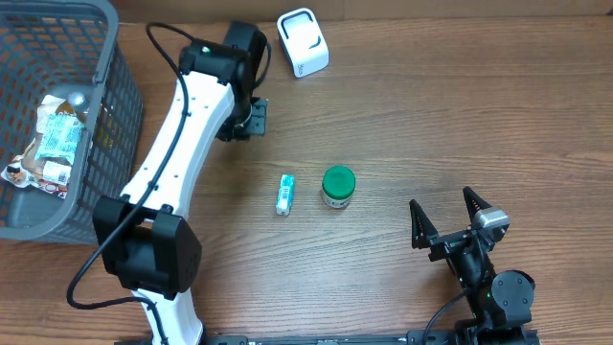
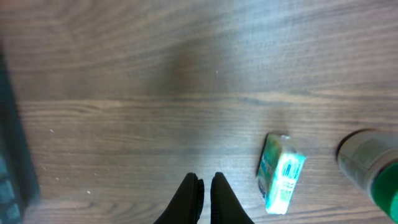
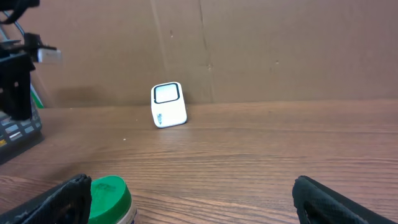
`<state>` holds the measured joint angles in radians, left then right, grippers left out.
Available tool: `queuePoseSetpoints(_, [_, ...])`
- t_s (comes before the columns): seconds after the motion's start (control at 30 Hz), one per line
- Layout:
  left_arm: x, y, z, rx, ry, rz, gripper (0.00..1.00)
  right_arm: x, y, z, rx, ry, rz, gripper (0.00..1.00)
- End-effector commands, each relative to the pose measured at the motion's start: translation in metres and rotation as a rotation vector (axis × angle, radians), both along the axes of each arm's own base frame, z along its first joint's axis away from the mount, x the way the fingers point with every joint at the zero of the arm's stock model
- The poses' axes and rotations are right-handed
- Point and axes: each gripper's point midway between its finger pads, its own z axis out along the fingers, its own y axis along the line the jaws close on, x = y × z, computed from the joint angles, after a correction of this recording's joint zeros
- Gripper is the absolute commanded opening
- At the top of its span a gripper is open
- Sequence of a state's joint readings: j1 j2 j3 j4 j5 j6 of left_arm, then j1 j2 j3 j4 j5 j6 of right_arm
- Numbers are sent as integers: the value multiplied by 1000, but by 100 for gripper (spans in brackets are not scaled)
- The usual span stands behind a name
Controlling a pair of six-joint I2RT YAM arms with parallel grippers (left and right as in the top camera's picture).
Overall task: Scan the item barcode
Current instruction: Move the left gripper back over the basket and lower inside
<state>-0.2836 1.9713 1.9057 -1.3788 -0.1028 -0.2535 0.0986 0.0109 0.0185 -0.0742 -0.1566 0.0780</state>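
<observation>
Centrally on the worktop (image 1: 431,115) lies a small packet (image 1: 284,195), just beside a green-lidded jar (image 1: 337,186). Farther back stands a white scanner (image 1: 303,42). The left gripper (image 2: 205,198) has its jaws together, empty; the right gripper (image 1: 442,203) has its jaws wide apart, empty.

Robot arms: two, a left arm (image 1: 182,125) and a right arm (image 1: 493,287). Grippers: two, one per arm, the left gripper (image 2: 206,179) and the right gripper (image 1: 442,199).

Plastic basket (image 1: 115,86): one. Wrapped packets (image 1: 57,134) inside it: several, exact count not discernible.

White scanner (image 1: 303,42): one. Green-lidded jar (image 1: 337,186): one. Small teal-and-white carton (image 1: 284,195): one.

Goods lying on the table (image 1: 431,115) outside the basket: two.
</observation>
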Motion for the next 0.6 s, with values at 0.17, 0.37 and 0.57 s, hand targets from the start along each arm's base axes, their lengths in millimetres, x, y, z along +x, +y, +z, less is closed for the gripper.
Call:
queuePoseSetpoints(0.17, [41, 27, 122, -48, -357, 18, 4, 1, -2, -2, 0, -2, -10, 100])
queuePoseSetpoints(0.37, [47, 70, 193, 31, -565, 70, 14, 1, -2, -2, 0, -2, -10, 100])
queuePoseSetpoints(0.57, [55, 111, 198, 94, -587, 87, 39, 1, -2, -2, 0, -2, -10, 100])
